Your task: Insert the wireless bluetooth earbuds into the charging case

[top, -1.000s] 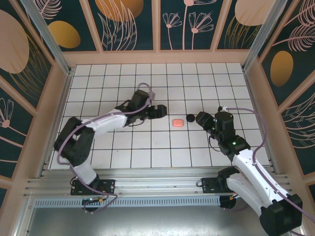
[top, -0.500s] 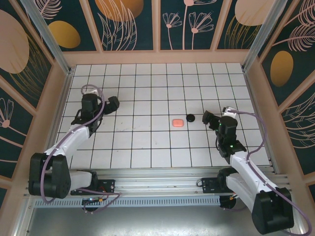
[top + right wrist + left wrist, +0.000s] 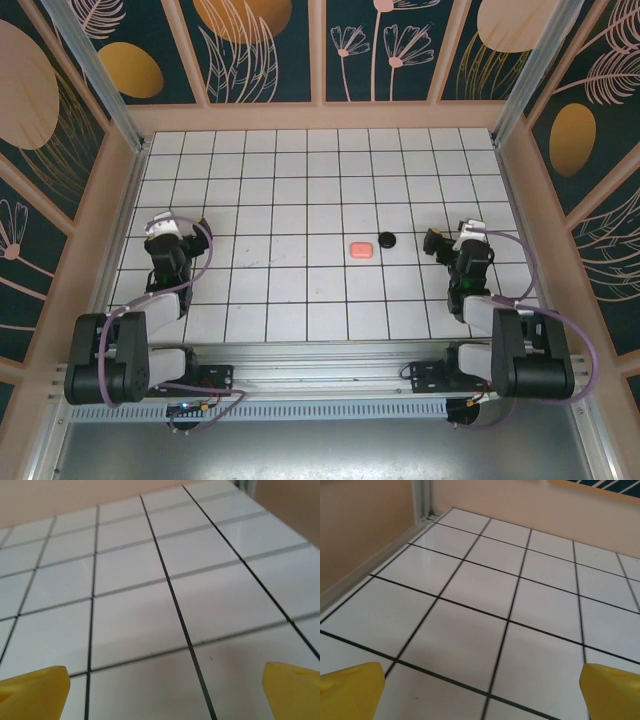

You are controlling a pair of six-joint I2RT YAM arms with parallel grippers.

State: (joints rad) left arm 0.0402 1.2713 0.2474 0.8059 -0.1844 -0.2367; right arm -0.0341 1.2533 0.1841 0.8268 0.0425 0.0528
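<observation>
Jaws wide apart, left and right alike (pink case point(image 3: 362, 249) just beside black case point(image 3: 386, 240))

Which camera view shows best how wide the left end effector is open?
The left wrist view: the left end effector has its yellow fingertips at opposite bottom corners, wide apart. The top view shows it small, from above.

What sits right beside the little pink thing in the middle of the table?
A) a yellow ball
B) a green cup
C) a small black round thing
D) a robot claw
C: in the top view a small black round thing lies close beside the pink thing, just to its right on the white tiles.
</observation>
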